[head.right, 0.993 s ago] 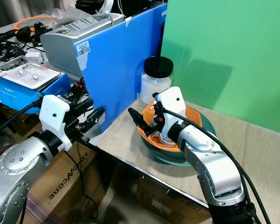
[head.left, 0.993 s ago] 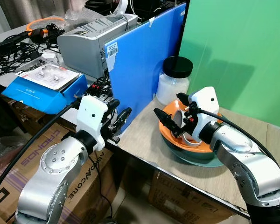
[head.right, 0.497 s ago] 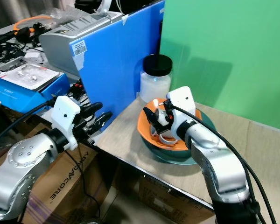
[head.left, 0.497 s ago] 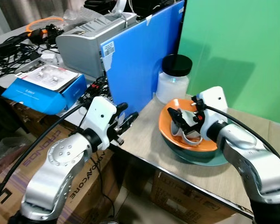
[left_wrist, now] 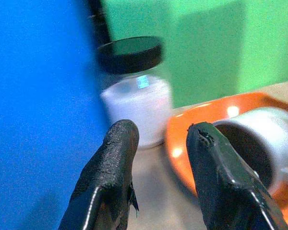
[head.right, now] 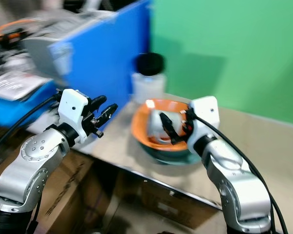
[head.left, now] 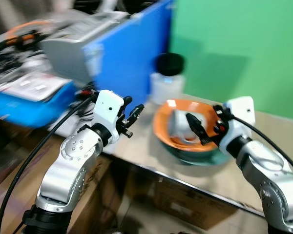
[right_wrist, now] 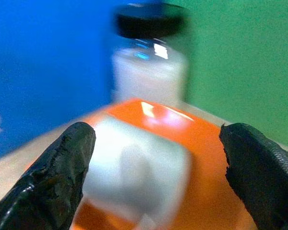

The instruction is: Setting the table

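An orange bowl (head.left: pixel 163 127) sits on a green plate (head.left: pixel 205 158) on the table (head.left: pixel 234 181), with a white cup (head.left: pixel 178 130) lying inside it. My right gripper (head.left: pixel 198 131) is open at the bowl's right side, its fingers (right_wrist: pixel 53 182) spread wide with the cup (right_wrist: pixel 134 172) ahead between them, apart from it. My left gripper (head.left: pixel 132 111) hovers open at the table's left edge, holding nothing, pointing toward the bowl (left_wrist: pixel 201 124). The frames are blurred.
A white jar with a black lid (head.left: pixel 168 78) stands just behind the bowl. A blue board (head.left: pixel 122 58) rises at the table's left and a green backdrop (head.left: pixel 234 48) behind it. A grey machine (head.left: pixel 68 46) and cables lie further left.
The camera has swung, so the whole picture shifted and blurred. My right gripper drew back from the bowl's left rim to its right side. My left gripper moved across at about the same height.
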Motion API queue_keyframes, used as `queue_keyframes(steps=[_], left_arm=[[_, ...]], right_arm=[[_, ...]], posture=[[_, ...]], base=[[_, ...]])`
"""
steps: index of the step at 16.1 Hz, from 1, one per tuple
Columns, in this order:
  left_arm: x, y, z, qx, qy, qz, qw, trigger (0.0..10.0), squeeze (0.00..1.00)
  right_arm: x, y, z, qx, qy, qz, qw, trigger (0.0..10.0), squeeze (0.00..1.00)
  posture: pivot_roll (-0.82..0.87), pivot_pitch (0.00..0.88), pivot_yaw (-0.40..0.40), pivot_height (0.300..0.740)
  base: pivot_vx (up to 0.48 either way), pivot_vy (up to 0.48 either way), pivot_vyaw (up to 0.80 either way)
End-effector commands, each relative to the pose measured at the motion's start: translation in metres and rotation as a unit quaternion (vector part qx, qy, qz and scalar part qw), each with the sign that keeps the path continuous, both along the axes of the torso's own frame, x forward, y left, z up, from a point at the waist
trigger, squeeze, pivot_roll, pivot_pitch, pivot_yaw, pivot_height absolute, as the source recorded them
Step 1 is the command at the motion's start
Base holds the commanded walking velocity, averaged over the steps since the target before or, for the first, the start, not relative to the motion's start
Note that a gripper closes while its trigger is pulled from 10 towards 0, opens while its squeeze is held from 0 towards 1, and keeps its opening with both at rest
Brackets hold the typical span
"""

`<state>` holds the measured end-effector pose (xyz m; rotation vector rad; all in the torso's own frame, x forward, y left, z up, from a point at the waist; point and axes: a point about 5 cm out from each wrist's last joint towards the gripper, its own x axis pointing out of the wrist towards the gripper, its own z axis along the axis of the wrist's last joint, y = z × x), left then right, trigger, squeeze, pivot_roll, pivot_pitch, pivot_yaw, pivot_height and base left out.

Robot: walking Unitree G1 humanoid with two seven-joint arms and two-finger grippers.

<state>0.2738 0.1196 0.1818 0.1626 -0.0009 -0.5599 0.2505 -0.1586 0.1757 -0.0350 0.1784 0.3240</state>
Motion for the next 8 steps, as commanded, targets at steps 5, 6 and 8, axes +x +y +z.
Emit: queue_keyframes(steps=[5, 6, 8], left_arm=[[-0.0012, -0.0025, 0.0017, 0.008, -0.009, -0.013, 1.000, 10.0, 0.00], [-0.0032, -0.0002, 0.0014, 0.009, -0.010, -0.012, 1.000, 10.0, 0.00], [-0.0040, 0.0043, 0.0006, 0.015, -0.009, -0.004, 1.000, 10.0, 0.00]], right_arm=[[-0.0054, 0.0027, 0.0146, 0.024, -0.034, -0.001, 0.999, 10.0, 0.00], [-0.0052, 0.0053, 0.0164, 0.022, -0.035, 0.012, 0.999, 10.0, 0.00], [-0.0049, 0.0080, 0.0161, 0.018, -0.032, 0.026, 0.999, 10.0, 0.00]], posture=[[0.04, 0.000, 0.068, 0.740], [0.05, 0.000, 0.060, 0.740], [0.05, 0.000, 0.054, 0.740]], base=[[0.296, 0.000, -0.64], [0.000, 0.000, 0.00], [0.000, 0.000, 0.00]])
